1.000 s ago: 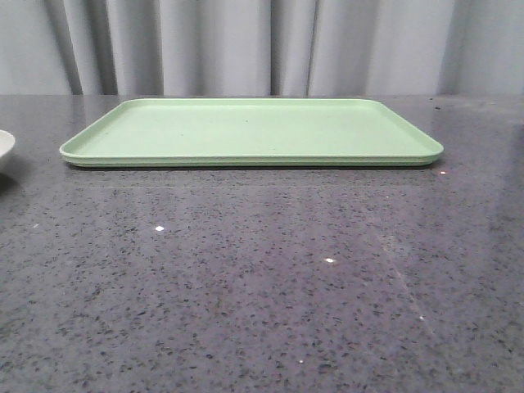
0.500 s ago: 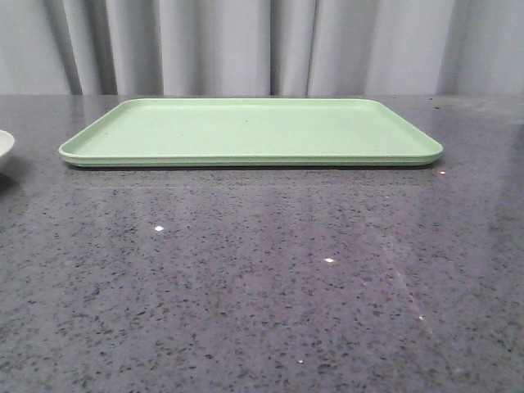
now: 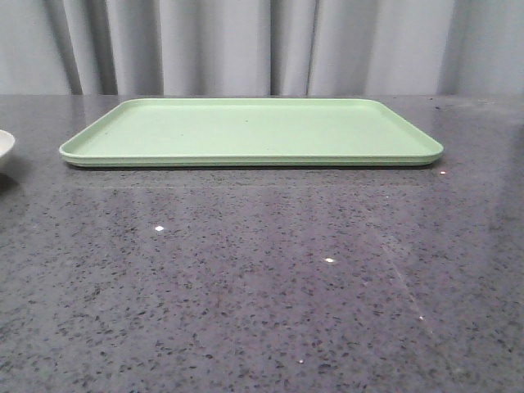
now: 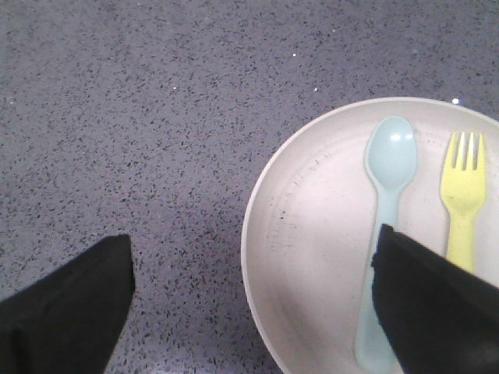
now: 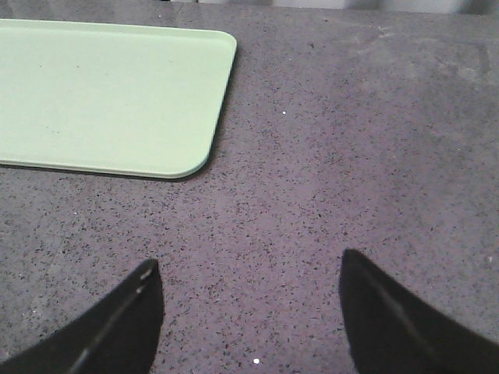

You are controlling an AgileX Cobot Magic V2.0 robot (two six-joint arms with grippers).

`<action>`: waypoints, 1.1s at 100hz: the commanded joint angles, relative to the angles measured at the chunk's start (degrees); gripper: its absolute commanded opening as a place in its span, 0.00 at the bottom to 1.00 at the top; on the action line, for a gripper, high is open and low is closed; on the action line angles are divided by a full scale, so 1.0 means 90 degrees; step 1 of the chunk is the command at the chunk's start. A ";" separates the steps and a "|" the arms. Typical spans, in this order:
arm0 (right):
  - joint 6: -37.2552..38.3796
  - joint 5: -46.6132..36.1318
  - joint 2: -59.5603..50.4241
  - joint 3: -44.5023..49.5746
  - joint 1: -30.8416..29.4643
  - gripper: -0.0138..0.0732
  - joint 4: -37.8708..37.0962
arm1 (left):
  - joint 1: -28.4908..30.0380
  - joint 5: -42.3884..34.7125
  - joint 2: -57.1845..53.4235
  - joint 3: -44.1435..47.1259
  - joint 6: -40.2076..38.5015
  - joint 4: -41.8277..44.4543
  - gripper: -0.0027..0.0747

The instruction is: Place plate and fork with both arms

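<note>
The cream-white plate (image 4: 312,241) lies on the speckled grey table; only its rim (image 3: 4,147) shows at the far left of the front view. In it lie the yellow fork (image 4: 463,195) and a pale blue spoon (image 4: 387,218), side by side. My left gripper (image 4: 253,257) hangs open above the plate's rim, one finger over bare table, the other over the plate, covering part of the spoon's and fork's handles. My right gripper (image 5: 249,273) is open over bare table, near the corner of the light-green tray (image 5: 101,93). Neither gripper shows in the front view.
The light-green tray (image 3: 254,131) lies flat at the middle back of the table (image 3: 262,278). Grey curtains hang behind it.
</note>
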 commanded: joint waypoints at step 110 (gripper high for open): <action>-0.0026 -0.0544 0.0084 -0.0209 -0.0033 0.72 0.0014 | 0.0587 0.0059 0.2784 -0.1017 0.1347 -0.1120 0.81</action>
